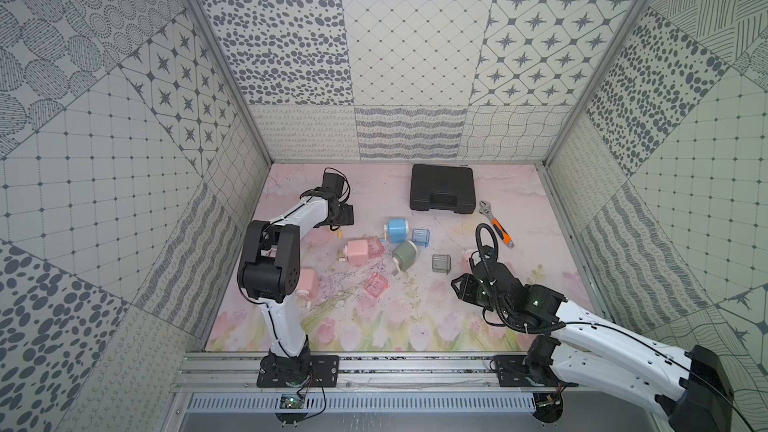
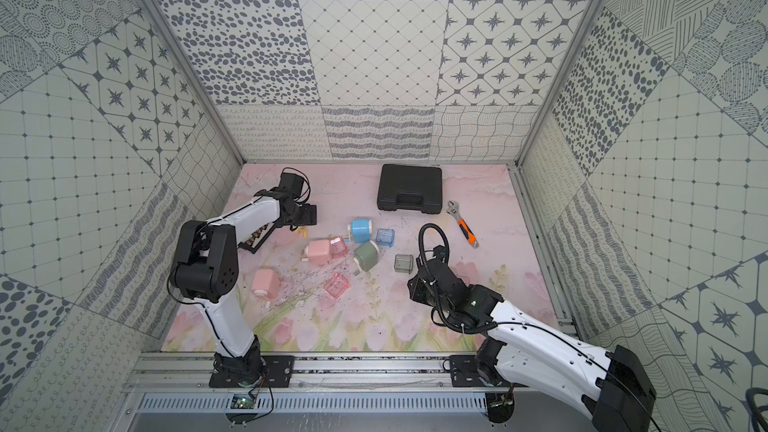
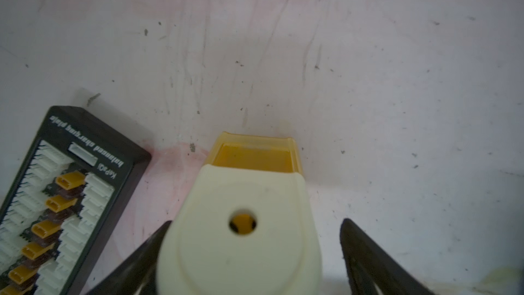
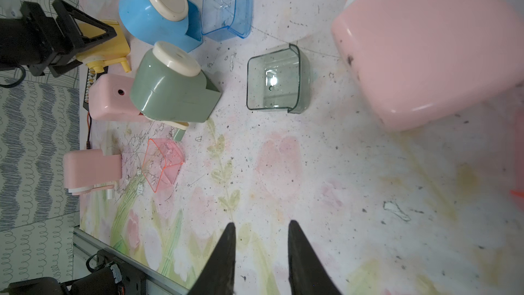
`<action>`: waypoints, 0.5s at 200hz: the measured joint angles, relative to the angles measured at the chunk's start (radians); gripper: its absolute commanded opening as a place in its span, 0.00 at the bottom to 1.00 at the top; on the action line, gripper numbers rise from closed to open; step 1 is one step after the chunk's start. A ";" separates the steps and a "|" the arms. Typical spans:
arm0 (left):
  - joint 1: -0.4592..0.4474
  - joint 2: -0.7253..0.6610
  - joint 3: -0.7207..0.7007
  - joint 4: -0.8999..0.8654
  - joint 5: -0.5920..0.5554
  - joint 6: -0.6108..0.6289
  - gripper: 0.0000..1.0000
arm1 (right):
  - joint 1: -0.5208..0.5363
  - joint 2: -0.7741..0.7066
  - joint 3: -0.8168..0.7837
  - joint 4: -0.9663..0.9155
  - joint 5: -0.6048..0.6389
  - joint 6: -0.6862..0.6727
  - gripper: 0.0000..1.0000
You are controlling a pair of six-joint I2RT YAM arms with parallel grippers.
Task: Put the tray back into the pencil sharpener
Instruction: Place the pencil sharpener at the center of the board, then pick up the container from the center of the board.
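Left claw (image 3: 256, 222) open astride yellow sharpener (image 3: 241, 251), one finger (image 3: 147, 253) seems touching it; yellow tray (image 3: 255, 160) sits in its slot, lip showing. Right claw (image 4: 262, 224) part open, empty, above surface (image 4: 312, 180). Risk: retreat drags or tips sharpener, tray slides out if not fully home

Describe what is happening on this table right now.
The left claw is down around a yellow pencil sharpener, jaws open, one finger clear of it. The yellow tray looks seated in the sharpener's body. The right claw hovers over the mat, slightly open and empty. A blue tray, a green tray and a pink tray lie loose on the mat.
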 measured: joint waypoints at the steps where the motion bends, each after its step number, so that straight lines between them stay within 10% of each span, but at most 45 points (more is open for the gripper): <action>1: 0.000 -0.005 -0.002 0.001 -0.001 0.001 0.95 | 0.000 0.000 0.000 -0.002 0.000 -0.001 0.33; 100: -0.021 -0.226 -0.109 0.011 -0.035 0.013 0.91 | 0.000 0.054 0.052 -0.016 -0.008 -0.041 0.36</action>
